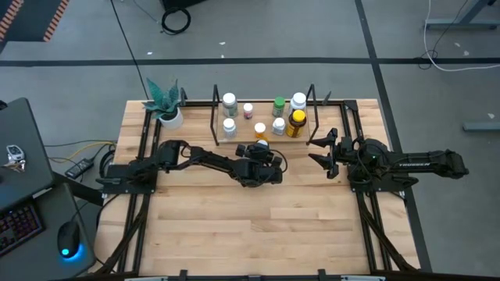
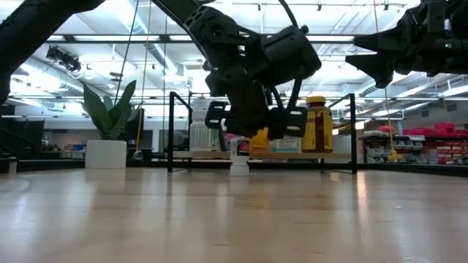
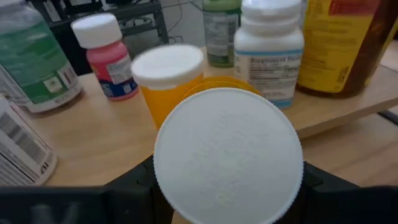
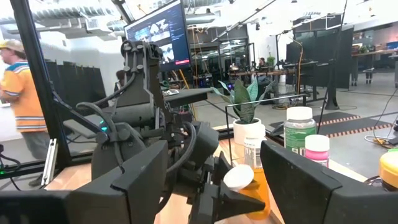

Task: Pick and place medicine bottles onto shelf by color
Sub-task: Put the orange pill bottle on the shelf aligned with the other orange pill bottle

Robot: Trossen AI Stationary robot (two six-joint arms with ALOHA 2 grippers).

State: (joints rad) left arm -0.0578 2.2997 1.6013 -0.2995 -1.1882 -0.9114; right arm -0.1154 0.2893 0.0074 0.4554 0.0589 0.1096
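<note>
The shelf [image 1: 266,113] stands at the table's far middle. On it stand white bottles [image 1: 229,125], a pink one [image 3: 109,59], a green one [image 1: 279,104], a large amber one [image 1: 297,121] and an orange one [image 3: 165,78]. My left gripper [image 1: 263,150] reaches in from the left to the shelf's near edge, shut on another orange bottle [image 2: 259,137] whose white cap [image 3: 227,155] fills the left wrist view. My right gripper [image 1: 319,150] waits open to the right of the shelf, with nothing between its fingers. My left gripper pinches the orange bottle between its two fingers [image 3: 140,183], one on each side just under the white cap. The fingers come nearly level from the table's near side toward the shelf. The bottle is tilted, cap turned back toward the wrist, lifted clear of the table [image 2: 259,137].
A white pot with a green plant [image 1: 170,117] stands left of the shelf. Thin black wire uprights [image 2: 171,131] frame the shelf's ends. The wooden tabletop [image 1: 258,226] spreads out on the near side of both arms. A person shows in the room beyond [image 4: 18,93].
</note>
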